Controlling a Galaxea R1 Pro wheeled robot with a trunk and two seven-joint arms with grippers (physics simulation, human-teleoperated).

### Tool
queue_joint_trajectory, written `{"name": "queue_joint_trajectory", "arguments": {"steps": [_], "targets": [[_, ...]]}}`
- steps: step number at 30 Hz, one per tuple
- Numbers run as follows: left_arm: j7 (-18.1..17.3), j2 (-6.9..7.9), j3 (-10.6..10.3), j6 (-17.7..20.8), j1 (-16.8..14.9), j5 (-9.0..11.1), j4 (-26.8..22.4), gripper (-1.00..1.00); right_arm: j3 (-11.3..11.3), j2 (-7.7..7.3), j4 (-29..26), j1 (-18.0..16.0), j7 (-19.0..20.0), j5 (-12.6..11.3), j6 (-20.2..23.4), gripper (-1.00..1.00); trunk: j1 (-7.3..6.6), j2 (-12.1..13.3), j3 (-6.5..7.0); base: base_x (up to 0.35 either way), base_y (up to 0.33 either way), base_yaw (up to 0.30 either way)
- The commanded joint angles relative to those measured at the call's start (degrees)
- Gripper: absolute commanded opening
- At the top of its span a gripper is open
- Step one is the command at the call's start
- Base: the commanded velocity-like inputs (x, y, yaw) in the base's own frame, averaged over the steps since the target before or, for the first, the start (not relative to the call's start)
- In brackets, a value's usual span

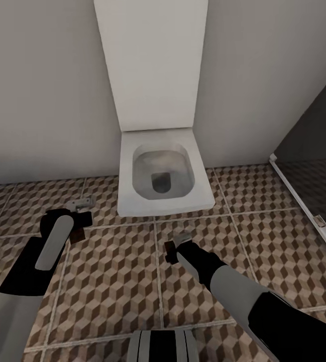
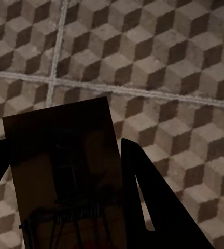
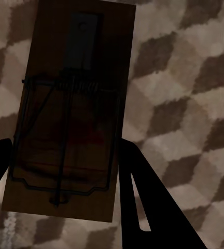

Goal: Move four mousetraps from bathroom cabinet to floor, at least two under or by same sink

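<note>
left gripper [image 1: 80, 229], fingers closed against a mousetrap [image 2: 65, 176], a dark board between the two black fingers [image 2: 143, 197] above the bathroom floor [image 2: 158, 62]. right gripper [image 1: 175, 249], likewise clamped on a second mousetrap [image 3: 70, 114], wire spring and bar facing the wrist camera, close over the cube-pattern tiles. both arms reach forward and down before a white toilet [image 1: 163, 173] on the grey wall; a dark glass shower enclosure [image 1: 313, 166] stands to the right.
</note>
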Motion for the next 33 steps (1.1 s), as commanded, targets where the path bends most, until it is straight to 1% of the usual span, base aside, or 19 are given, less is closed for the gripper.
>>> {"name": "queue_joint_trajectory", "arguments": {"steps": [1, 5, 14, 33], "targets": [[0.56, 0.06, -0.12, 0.26, -0.04, 0.34, -0.11, -1.0, 0.37, 0.0, -0.03, -0.08, -0.48, -0.81, 0.1, -1.0, -0.01, -0.02, -0.04, 0.0, 0.0, 0.0], [0.62, 0.06, -0.12, 0.26, -0.04, 0.29, -0.32, -1.0, 0.37, 0.0, -0.03, -0.13, -0.48, -0.8, 0.1, -1.0, -0.01, -0.02, -0.04, 0.022, 0.001, 0.0], [0.71, 0.06, -0.12, 0.26, -0.04, 0.2, -0.41, -1.0, 0.37, 0.0, -0.04, -0.16, -0.48, -0.8, 0.1, -1.0, -0.01, -0.02, -0.04, 0.11, 0.013, 0.0], [0.74, 0.06, -0.12, 0.26, -0.04, 0.01, -0.42, -1.0, 0.37, 0.0, -0.04, -0.16, -0.48, -0.81, 0.1, -1.0, -0.01, -0.02, -0.04, 0.009, 0.001, 0.0]]}}
